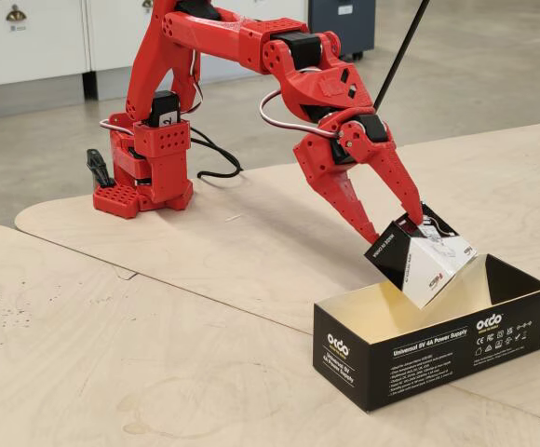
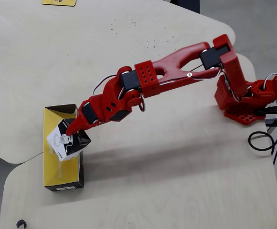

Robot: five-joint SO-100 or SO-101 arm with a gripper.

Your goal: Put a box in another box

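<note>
My red gripper [image 1: 400, 231] is shut on the small black-and-white box [image 1: 425, 261], gripping it by its upper corner. The small box hangs tilted, and its lower corner dips just inside the open top of the long black box [image 1: 428, 349], near that box's middle in the fixed view. In the overhead view the small box [image 2: 66, 141] sits over the middle of the long box's pale inside, with the gripper [image 2: 74, 130] at its upper right. The long box lies across the table's seam.
The arm's red base [image 1: 144, 168] stands at the back left of the fixed view, and at the right [image 2: 246, 100] in the overhead view, with black cables [image 2: 267, 138] beside it. A black pole [image 1: 398, 51] slants behind the arm. The table edge runs just left of the long box.
</note>
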